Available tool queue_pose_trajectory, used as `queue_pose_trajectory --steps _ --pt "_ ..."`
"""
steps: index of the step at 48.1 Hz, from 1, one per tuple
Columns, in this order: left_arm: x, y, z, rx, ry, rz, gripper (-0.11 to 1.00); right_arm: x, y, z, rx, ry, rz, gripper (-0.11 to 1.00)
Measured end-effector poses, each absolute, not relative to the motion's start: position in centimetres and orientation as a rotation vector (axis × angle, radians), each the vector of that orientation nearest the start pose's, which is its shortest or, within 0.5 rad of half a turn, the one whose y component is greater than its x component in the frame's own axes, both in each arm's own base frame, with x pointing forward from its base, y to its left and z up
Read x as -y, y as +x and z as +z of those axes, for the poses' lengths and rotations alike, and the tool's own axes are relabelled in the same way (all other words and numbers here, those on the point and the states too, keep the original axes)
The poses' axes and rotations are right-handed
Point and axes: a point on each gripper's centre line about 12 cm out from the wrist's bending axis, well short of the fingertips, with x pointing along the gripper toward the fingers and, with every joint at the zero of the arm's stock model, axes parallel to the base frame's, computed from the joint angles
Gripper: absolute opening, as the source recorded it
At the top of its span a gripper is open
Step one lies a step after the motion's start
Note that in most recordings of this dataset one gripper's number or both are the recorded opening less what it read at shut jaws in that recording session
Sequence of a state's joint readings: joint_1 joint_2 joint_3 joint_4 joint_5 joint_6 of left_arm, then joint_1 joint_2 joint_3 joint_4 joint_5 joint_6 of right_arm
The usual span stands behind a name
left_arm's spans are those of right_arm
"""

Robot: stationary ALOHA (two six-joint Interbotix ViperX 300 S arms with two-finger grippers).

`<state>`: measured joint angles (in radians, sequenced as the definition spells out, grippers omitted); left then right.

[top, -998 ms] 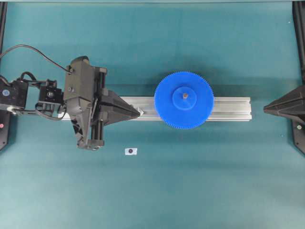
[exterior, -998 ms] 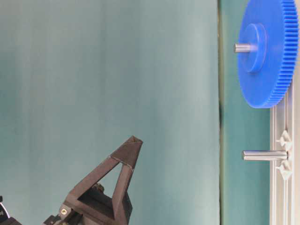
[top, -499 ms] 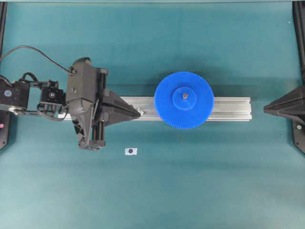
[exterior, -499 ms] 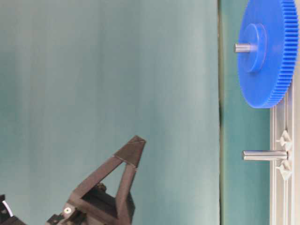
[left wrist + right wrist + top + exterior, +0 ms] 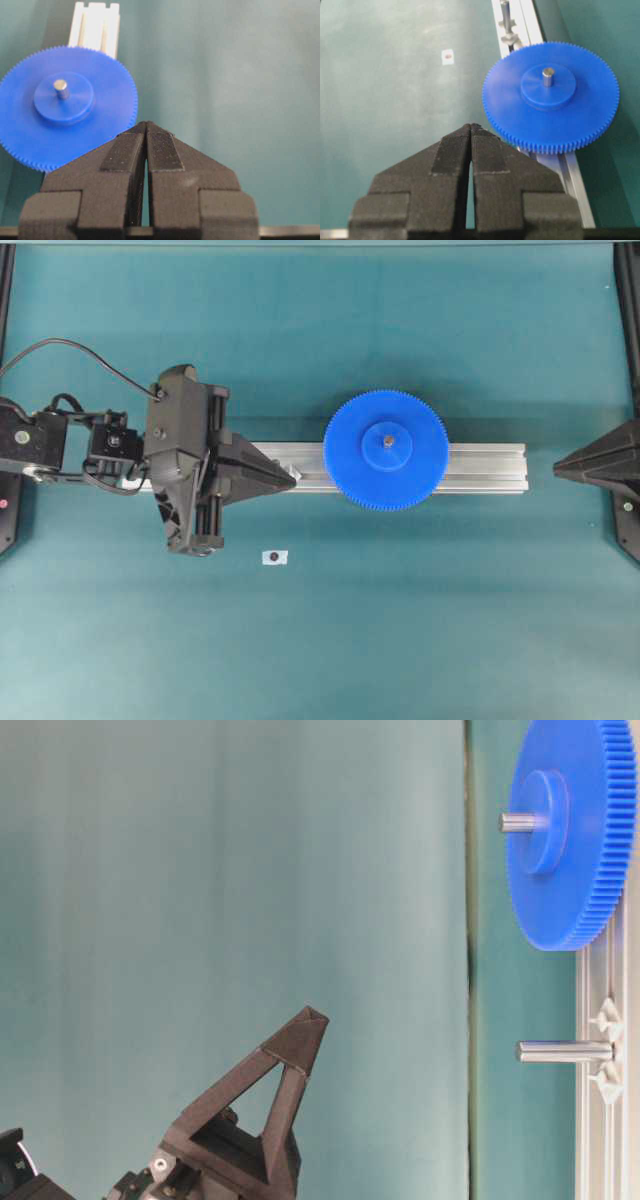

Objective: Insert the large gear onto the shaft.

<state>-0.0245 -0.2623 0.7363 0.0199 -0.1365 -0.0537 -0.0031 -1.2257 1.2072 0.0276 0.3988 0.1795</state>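
Large gear [image 5: 386,450] sits flat on the aluminium rail [image 5: 480,467], roughly mid-table; the shaft [image 5: 387,441] pokes up through its hub, tip clearly above the blue in the wrist views; looks seated, task reads as essentially done.

Left gripper [image 5: 292,476] is off to the left over the rail's left end, well apart from the gear, raised above the table judging by the table-level view; fingers pressed together, nothing between them. Right gripper [image 5: 471,127] parked at the far right edge, also pinched closed and empty; tip apart from the gear's rim.

Second pin [image 5: 563,1051] stands bare on its clear mount further along the rail to the left, close under the left gripper's tip; small white sticker [image 5: 275,557] on the green mat [image 5: 320,640] near side, irrelevant.

Risks from here, my guess: left gripper is in line with the rail, so a low sweep along it could clip the bare pin or catch the gear's teeth and lift or tilt it off the shaft; can't tell if the gear is pushed fully down, hub underside hidden; if only loosely on, a bump to the rail could cock it.
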Motion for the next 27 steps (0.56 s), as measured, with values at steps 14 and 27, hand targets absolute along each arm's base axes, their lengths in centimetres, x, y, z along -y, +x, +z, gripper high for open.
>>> queue_pose_trajectory --steps 14,27 --pt "0.53 35.82 25.61 -0.338 -0.032 -0.011 -0.01 -0.10 14.76 24.62 -0.380 0.205 -0.030 0.06" --pt "0.47 35.82 25.61 -0.338 -0.032 -0.009 -0.01 -0.10 14.75 24.56 -0.381 0.205 -0.030 0.06"
